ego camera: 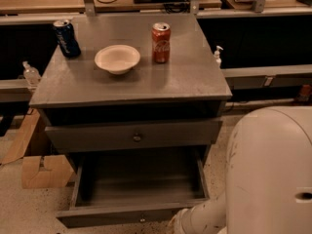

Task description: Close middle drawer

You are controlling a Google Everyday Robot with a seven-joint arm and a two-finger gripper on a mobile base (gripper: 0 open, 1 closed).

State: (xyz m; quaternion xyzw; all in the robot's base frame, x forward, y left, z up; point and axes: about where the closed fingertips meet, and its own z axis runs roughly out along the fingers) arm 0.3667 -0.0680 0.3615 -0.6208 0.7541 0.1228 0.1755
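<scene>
Plainly, middle drawer (141, 191) juts out frontward, front running crosswise; gripper at the bottom edge of the frame.

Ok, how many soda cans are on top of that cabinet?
2. A blue can at the back left corner, a red can back centre, right of the bowl. None seem hidden. The gripper is at the bottom edge of view; the arm shows, lower right.

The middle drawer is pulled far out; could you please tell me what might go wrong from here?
The claw is only just in view, so contact with the middle drawer cannot be checked. The white arm sits at the drawer's right corner; an off-centre push might jam it. A jolt could tip the red can on top.
</scene>
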